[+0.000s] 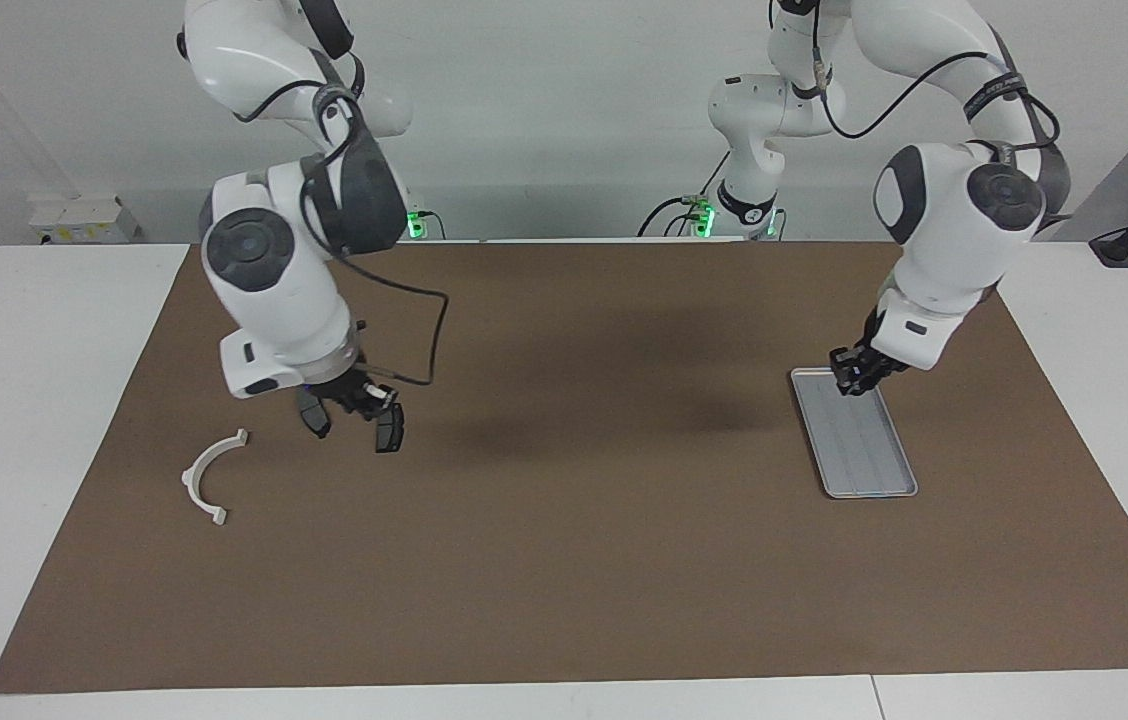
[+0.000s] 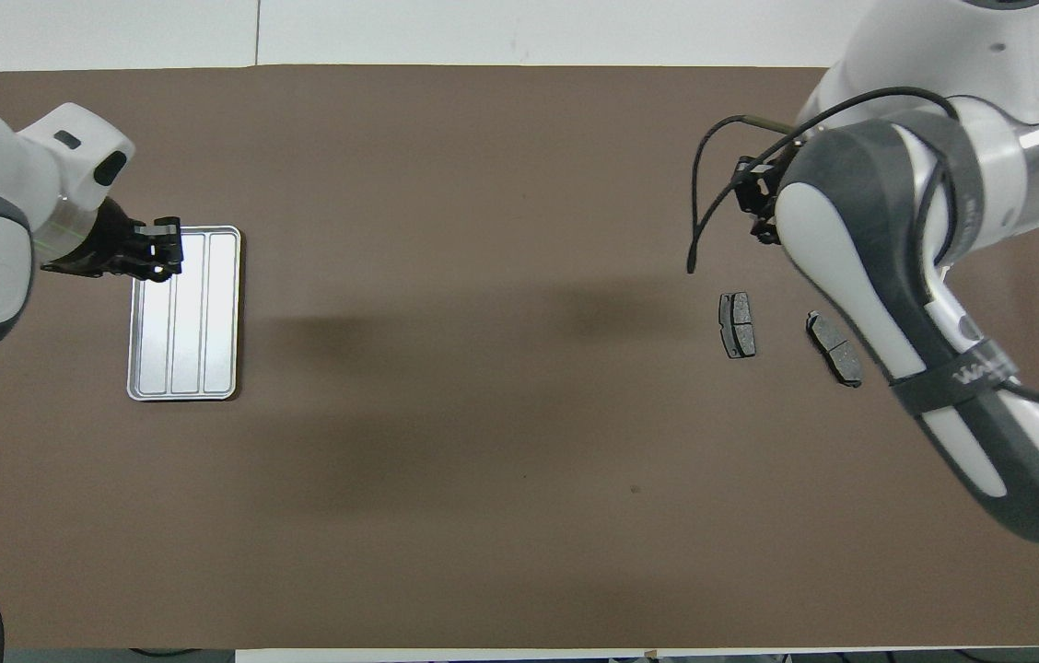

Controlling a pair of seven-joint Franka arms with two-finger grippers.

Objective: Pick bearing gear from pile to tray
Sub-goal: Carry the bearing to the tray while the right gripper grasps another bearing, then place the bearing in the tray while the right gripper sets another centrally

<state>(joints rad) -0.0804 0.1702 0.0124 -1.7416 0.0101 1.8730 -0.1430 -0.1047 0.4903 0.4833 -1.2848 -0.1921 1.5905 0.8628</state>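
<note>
A brown mat (image 1: 564, 560) is spread over a white table (image 1: 34, 400) before a pale wall. The silver tray (image 1: 869, 460) is seen toward the left arm's end of the mat. The left gripper (image 1: 852, 377) is held over the tray's end farthest from the robots, its fingers pinched almost together; what they hold cannot be told. At the right arm's end, two dark plates (image 2: 738, 325) are laid side by side, with a white half-ring bracket (image 1: 207, 476) farther from the robots. The right gripper (image 1: 364, 400) is raised over the plates, clenched, and partly screens them in the facing view.
</note>
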